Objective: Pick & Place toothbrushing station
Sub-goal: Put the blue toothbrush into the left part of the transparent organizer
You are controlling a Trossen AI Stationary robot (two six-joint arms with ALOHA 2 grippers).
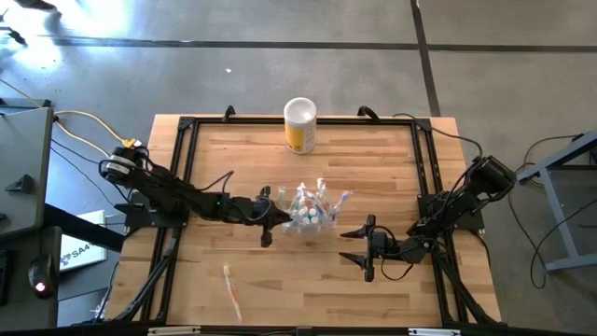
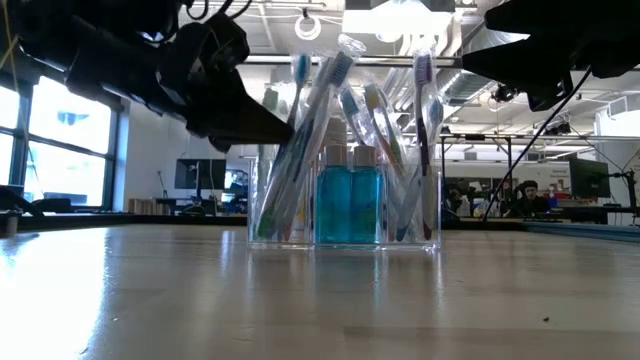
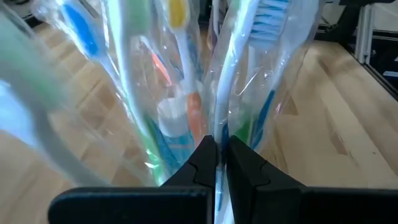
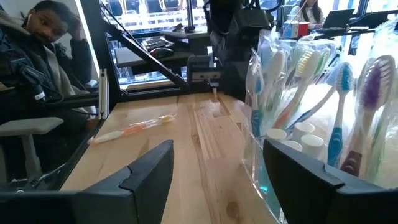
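Table (image 1: 233,149): we see a wooden top carrying everything.
Yellow canister (image 1: 299,125): well beyond both grippers, upright at the far edge.
Toothbrushing station (image 1: 310,211): mid-table, between our two grippers, upright.
Left gripper (image 1: 268,222): we see its fingers pinched onto the wrapped toothbrush (image 3: 233,93) of the station.
Right gripper (image 1: 366,247): spread wide, just beside the station, apart from it.
Loose toothbrush (image 1: 230,290): flat on the table, well nearer the front edge than the left gripper.

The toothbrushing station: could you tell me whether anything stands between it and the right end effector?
Nothing visible does. The right end effector is open above bare table beside the toothbrushing station; the left end effector pinches its other side.
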